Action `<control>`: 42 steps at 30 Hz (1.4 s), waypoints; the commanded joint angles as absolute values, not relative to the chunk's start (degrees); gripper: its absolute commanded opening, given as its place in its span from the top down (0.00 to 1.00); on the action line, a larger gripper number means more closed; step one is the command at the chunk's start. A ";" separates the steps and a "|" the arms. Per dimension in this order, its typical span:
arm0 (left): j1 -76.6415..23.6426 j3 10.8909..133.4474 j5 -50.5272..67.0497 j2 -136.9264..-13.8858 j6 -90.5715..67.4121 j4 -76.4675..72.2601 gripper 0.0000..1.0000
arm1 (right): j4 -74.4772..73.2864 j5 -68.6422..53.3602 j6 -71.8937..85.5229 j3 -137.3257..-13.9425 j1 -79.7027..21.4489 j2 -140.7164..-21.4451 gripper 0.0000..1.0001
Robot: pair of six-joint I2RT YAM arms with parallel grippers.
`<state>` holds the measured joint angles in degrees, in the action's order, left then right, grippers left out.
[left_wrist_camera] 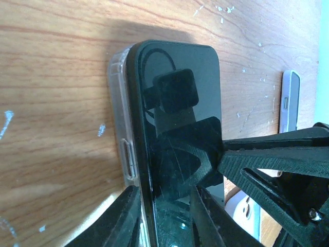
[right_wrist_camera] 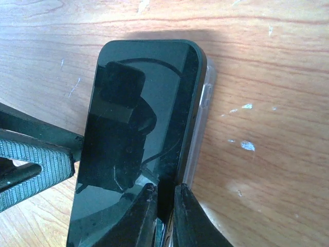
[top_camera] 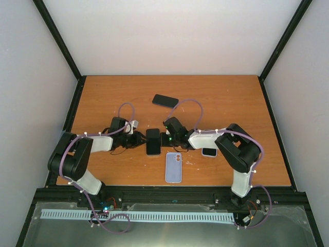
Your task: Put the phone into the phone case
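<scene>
Right gripper point(right_wrist_camera: 164, 191) is nearly closed, its two fingers a narrow slit apart, with the right edge of the black phone point(right_wrist_camera: 136, 128) caught in that slit. One finger lies over the glass and the other runs along the outside of the clear case point(right_wrist_camera: 199, 128). Left gripper point(left_wrist_camera: 164, 198) stands wider at the opposite long edge. One of its fingers point(left_wrist_camera: 123, 218) sits just outside the case wall and the other rests over the dark screen, but whether they press on anything cannot be told from here.

Seen from above, the two arms meet head-on at mid-table, the phone lying screen up between them on the orange wooden table point(top_camera: 231, 98). The phone sits on the clear case. A strip of transparent wall with a side-button cutout shows beyond the phone's edge in both wrist views, so the two are not lined up flush on those sides. In the left wrist view a finger of the right gripper reaches in from the right and its tip touches the screen.

A pale blue piece point(top_camera: 174, 168), phone or case I cannot tell, lies just nearer the arm bases. A second black phone point(top_camera: 165, 100) lies farther back, well apart. A white-edged phone point(top_camera: 208, 152) rests partly under the right arm.
</scene>
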<state>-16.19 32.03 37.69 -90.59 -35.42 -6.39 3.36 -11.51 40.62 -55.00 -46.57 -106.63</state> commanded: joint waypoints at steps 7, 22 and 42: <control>-17.49 31.69 39.55 -91.32 -37.53 -8.78 0.83 | 2.96 -5.70 42.61 -51.82 -47.99 -101.26 0.72; -15.12 31.35 34.38 -85.19 -35.53 -2.71 0.60 | 13.60 -10.85 49.41 -48.99 -47.99 -105.60 0.64; -15.21 30.38 41.68 -93.62 -35.16 -9.12 0.76 | 34.04 -22.60 57.85 -45.76 -45.53 -108.74 0.40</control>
